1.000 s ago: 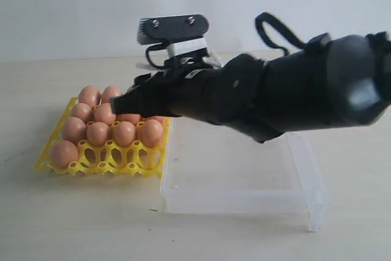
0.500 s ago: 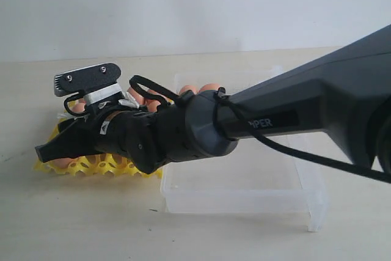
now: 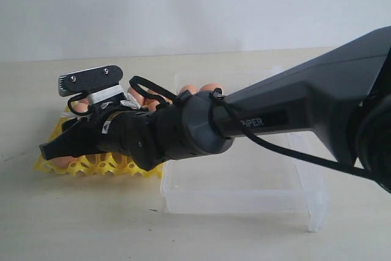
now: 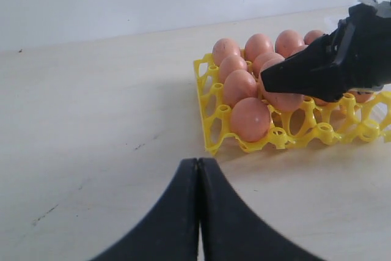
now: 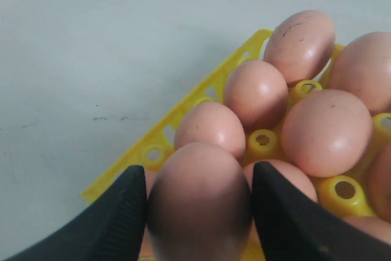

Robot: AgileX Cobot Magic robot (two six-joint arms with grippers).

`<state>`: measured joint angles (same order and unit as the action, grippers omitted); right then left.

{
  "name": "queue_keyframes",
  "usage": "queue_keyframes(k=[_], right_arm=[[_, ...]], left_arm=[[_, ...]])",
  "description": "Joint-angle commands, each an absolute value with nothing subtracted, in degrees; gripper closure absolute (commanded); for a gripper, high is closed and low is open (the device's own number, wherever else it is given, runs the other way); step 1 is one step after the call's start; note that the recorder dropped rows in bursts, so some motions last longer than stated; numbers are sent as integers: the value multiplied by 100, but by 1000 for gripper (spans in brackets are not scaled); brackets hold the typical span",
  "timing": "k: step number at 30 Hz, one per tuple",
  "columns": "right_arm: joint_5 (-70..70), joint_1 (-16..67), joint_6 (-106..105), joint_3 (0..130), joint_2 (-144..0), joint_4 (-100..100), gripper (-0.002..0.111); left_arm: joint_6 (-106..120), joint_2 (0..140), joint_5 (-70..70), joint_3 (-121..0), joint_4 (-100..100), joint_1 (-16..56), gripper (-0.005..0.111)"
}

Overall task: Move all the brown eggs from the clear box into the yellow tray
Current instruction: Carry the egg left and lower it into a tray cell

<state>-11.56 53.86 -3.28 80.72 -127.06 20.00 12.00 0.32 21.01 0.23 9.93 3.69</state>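
Since a second ago the right gripper [image 5: 198, 212] has swung from the box side of the yellow tray [image 4: 211, 132] out over its far cells. Its jaws pinch one brown egg [image 5: 198, 197]. Other brown eggs [image 4: 250, 117] sit in the tray, just beside the clear box [image 3: 244, 201] on the counter [image 4: 91, 120]. The left gripper [image 4: 198, 163] hovers well above the counter, jaws pressed together.

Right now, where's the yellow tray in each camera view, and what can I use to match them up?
Exterior view: yellow tray at the left, mostly hidden behind the right gripper.
Left wrist view: tray beyond the shut left gripper, under the right gripper's tip.
Right wrist view: tray's corner and edge beneath the held brown egg.
Shared landmark: the right gripper holding that egg over the tray.
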Motion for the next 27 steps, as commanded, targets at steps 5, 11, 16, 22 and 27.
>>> queue_keyframes(k=[5, 11, 16, 22, 27], right_arm=[[-1193, 5335, -314, 8108, -12679, 1947, 108], [-1131, 5335, -314, 8108, -12679, 1947, 94], [-1109, 5335, -314, 8108, -12679, 1947, 62], [-1109, 5335, -314, 8108, -12679, 1947, 47], [-1109, 5335, -314, 8108, -12648, 1947, 47]], left_arm=[[1198, 0, 2056, 0, 981, 393, 107], [1198, 0, 2056, 0, 981, 393, 107], [1198, 0, 2056, 0, 981, 393, 107], [1198, 0, 2056, 0, 981, 393, 107], [1198, 0, 2056, 0, 981, 393, 107]])
